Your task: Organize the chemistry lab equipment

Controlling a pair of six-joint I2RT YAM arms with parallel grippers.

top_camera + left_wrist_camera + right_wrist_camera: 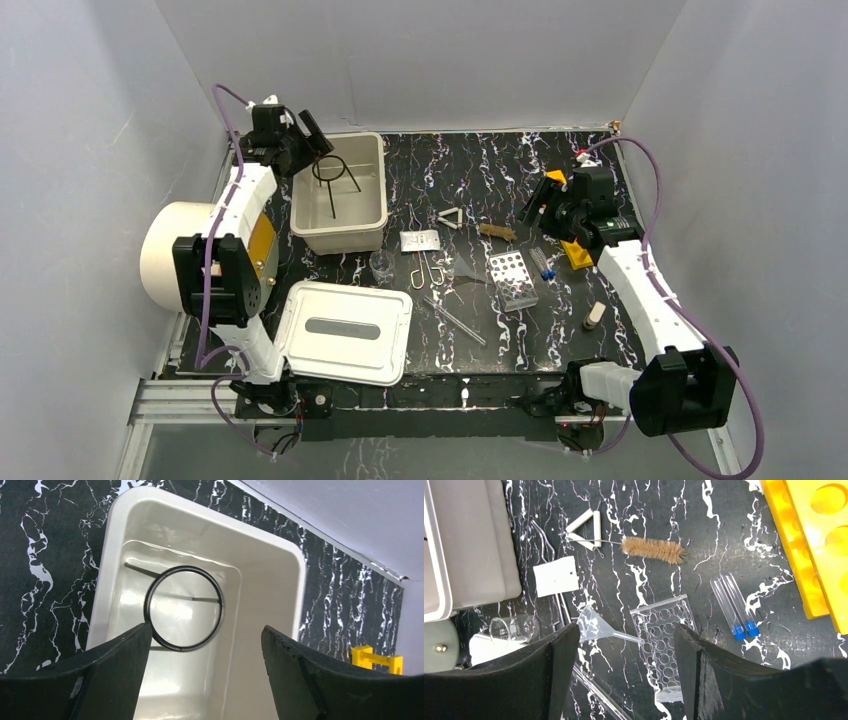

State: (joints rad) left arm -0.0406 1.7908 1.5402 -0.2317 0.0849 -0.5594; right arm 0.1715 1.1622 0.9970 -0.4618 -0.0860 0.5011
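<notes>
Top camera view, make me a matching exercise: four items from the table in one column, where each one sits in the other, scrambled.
Things:
1. wire ring
2. brush
3. blue-capped tubes
4. lid

Places:
A. between the perforated rack and the yellow rack
B. inside the cream bin
C. beside the white triangle
D. flat by the near edge of the table

Pairs: 1-B, 2-C, 3-A, 4-D

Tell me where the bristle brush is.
Top view: the bristle brush lies right of centre, just right of the white triangle and beyond the silver perforated rack.
</notes>
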